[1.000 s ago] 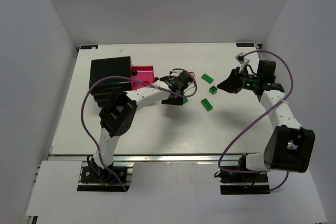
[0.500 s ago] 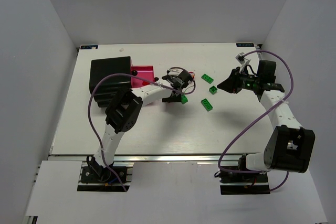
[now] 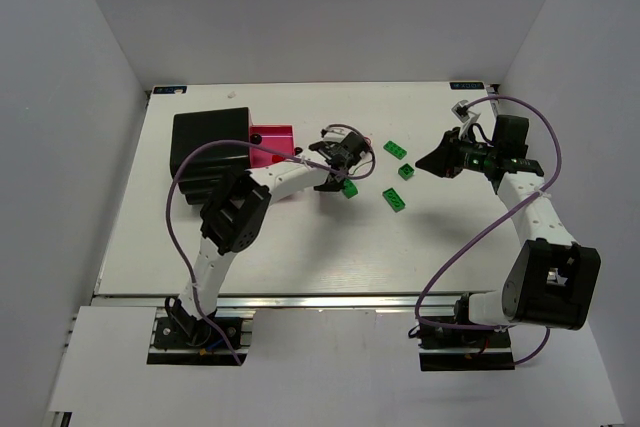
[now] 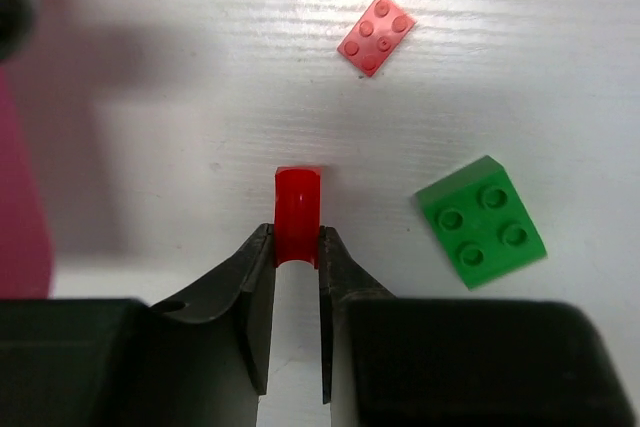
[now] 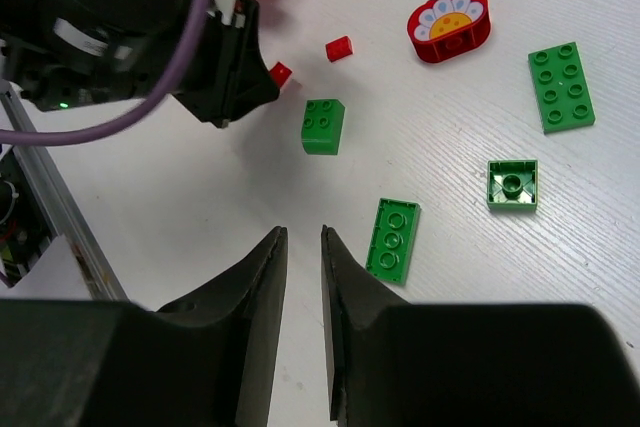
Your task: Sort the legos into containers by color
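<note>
My left gripper (image 4: 297,237) is shut on a small red lego (image 4: 298,195) held low over the table, right of the pink container (image 3: 272,141). The black container (image 3: 208,140) stands next to the pink one. Just ahead of the held piece lie a flat red lego (image 4: 377,34) and a green square lego (image 4: 481,221). My right gripper (image 5: 300,237) hovers nearly shut with nothing between its fingers, above a green plate lego (image 5: 393,239). Other green legos (image 5: 561,87) (image 5: 512,185) lie nearby, and in the top view the right gripper (image 3: 440,162) is right of them.
A red flower-printed brick (image 5: 449,25) lies beyond the green pieces. The left arm's purple cable (image 5: 120,122) loops across the right wrist view. White walls enclose the table on three sides.
The left gripper's jaws have closed onto the small red lego and shifted slightly toward the back of the table. The right arm has not moved.
</note>
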Robot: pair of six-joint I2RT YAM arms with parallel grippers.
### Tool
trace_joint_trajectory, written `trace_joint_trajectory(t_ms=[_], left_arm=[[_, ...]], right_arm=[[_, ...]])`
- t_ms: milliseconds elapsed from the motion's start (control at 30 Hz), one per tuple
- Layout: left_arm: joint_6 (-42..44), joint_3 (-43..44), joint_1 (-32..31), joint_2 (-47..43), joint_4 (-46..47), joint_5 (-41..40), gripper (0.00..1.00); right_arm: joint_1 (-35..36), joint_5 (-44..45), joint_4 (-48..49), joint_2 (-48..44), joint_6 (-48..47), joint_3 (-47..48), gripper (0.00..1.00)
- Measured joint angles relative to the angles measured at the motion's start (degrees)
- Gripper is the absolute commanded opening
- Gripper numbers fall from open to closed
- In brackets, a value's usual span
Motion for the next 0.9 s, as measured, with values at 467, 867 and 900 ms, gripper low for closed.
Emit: trace_joint_trajectory(t_ms=[467,867,900], left_arm=[[13.31,0.94,3.80,-16.26,1.51,-10.88,0.04],[16.79,-1.81,11.91,-13.29,0.90,-10.12,0.64],[17.27,-1.84,11.91,-13.29,1.27,-9.55,0.67]], right_arm=[[0.02,-0.70,-0.02,0.00,-0.02,0.00,0.28],[0.68,-0.76,-0.50,0.31,-1.51,0.00,0.43],[1.03,-0.63,-0.81,0.42,-2.10,0.00,0.45]])
